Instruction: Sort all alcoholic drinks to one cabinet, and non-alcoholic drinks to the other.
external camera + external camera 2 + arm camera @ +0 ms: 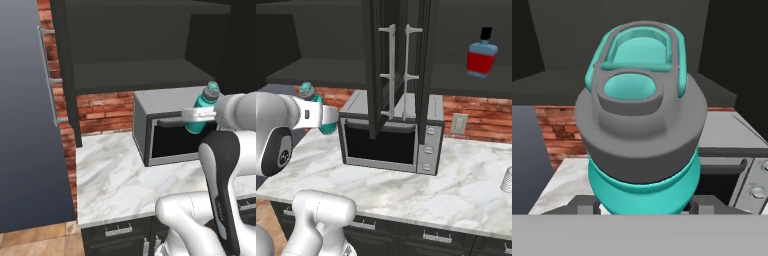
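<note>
Above the marble bench (115,180), against red brick, both black cabinets (130,45) stand open; a microwave (388,137) sits at the back edge; the gripper (199,116) clasps the teal bottle (203,107) before it; the blue bottle (481,55) occupies the right shelf.

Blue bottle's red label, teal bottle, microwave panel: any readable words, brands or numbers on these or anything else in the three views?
None can be read.
blue bottle: its red label shows as a plain red patch, no lettering.
teal bottle, held in the gripper: no print visible.
microwave: its side panel has round knobs, markings too small to read.
wall outlet: no text.
</note>
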{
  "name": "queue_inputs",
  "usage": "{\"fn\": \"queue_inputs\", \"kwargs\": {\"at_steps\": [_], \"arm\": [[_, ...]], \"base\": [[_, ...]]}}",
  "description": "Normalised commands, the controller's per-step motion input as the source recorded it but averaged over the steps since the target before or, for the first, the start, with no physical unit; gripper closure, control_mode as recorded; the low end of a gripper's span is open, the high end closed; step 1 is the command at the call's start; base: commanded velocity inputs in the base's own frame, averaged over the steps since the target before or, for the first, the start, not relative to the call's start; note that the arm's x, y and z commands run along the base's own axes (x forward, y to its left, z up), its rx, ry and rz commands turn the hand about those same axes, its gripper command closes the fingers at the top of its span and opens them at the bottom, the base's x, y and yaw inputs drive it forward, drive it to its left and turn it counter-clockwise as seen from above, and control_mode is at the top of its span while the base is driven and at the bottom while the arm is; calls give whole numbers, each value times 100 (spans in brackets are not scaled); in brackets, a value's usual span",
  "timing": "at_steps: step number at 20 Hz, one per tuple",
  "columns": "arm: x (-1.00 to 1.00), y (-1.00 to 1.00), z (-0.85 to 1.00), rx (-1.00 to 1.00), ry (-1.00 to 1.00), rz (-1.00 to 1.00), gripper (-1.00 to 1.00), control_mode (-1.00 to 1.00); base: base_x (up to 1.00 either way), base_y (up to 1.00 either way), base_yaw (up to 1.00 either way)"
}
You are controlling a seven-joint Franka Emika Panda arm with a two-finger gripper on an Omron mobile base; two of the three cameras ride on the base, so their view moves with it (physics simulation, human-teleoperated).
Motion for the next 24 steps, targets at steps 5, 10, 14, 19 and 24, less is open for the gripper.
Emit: {"fn": "queue_inputs", "kwargs": {"at_steps": [5,10,14,19,24], "arm": [[5,10,31,0,-5,0,100,-100],[11,14,30,0,-5,0,100,-100],[13,19,23,0,-7,0,100,-100],[22,14,18,0,-7,0,100,-100],[28,8,14,0,-7,0,100,-100]], "base": [[0,0,0],[0,0,0],[0,0,0],[0,0,0],[0,0,0]]}}
